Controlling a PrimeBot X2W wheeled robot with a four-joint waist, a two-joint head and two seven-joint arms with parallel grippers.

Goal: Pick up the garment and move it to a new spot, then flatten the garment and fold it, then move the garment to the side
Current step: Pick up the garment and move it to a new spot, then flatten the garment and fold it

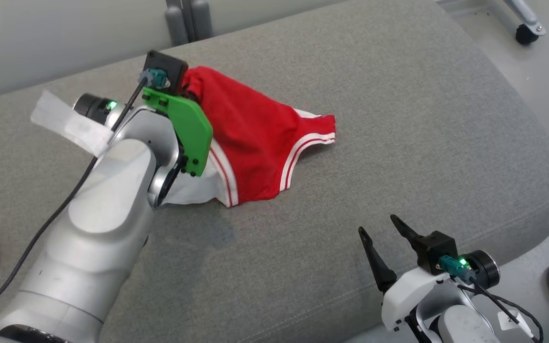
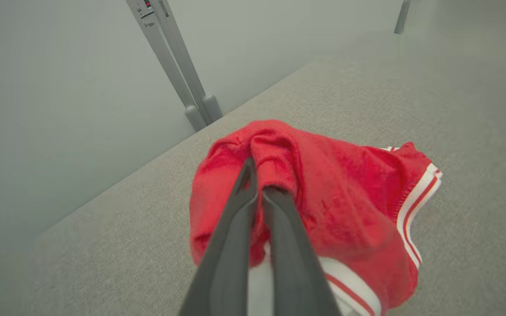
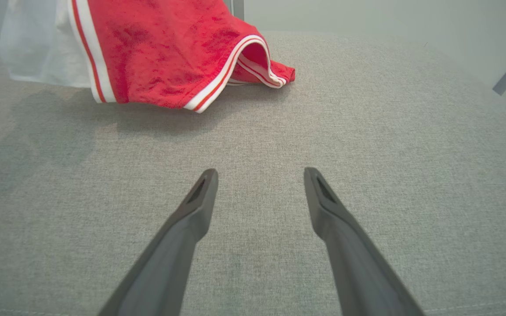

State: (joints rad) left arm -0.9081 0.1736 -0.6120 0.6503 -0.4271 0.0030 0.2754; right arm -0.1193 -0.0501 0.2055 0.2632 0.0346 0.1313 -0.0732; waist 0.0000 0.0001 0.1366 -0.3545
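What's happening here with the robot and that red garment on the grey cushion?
The robot's left claw is shut on a bunched part of the red garment, holding that end up while the rest drapes onto the grey cushion. Its right claw is open and holds nothing, near the cushion's front edge. The garment is not yet flattened or folded.

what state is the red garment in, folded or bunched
Bunched, not folded: the garment drapes crumpled onto the cushion, one end pinched in the fingers of the left gripper.
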